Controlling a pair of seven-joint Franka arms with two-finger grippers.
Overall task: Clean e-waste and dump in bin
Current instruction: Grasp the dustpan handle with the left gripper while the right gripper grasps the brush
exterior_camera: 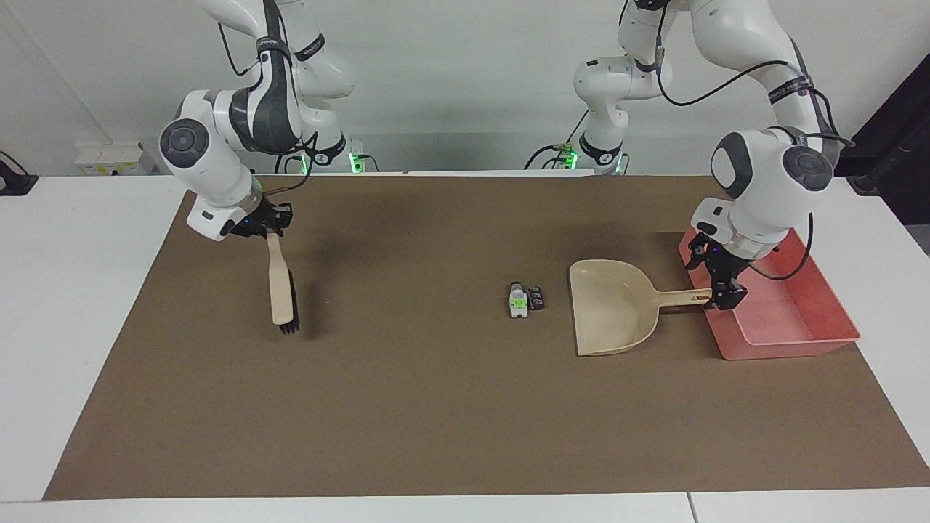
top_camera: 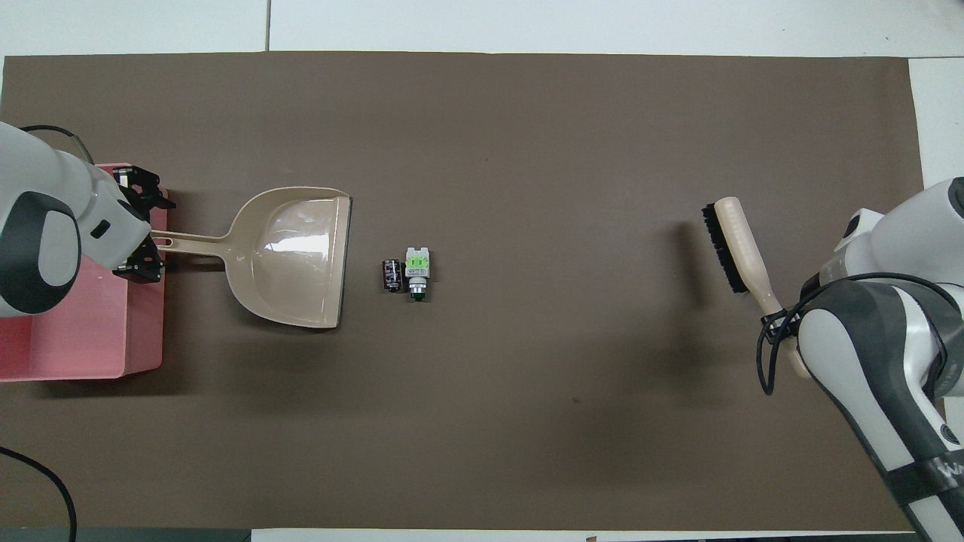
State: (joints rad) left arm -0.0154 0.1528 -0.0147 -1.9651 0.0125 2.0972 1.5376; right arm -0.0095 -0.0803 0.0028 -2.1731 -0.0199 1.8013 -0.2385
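Note:
The e-waste lies mid-mat: a white block with a green mark (exterior_camera: 517,301) (top_camera: 416,265) touching a black chip (exterior_camera: 536,298) (top_camera: 391,274). Beside them, toward the left arm's end, a beige dustpan (exterior_camera: 610,309) (top_camera: 294,256) lies with its mouth facing them. Its handle points at the pink bin (exterior_camera: 792,349) (top_camera: 90,339). My left gripper (exterior_camera: 718,285) (top_camera: 156,232) is open, low at the handle's tip with a finger on each side of it. My right gripper (exterior_camera: 270,226) is shut on the handle of a brush (exterior_camera: 280,287) (top_camera: 734,245), which hangs tilted with its bristles just above the mat.
A brown mat (exterior_camera: 436,407) covers the white table; everything stands on it. The bin sits at the mat's edge at the left arm's end. The brush hangs over the mat at the right arm's end.

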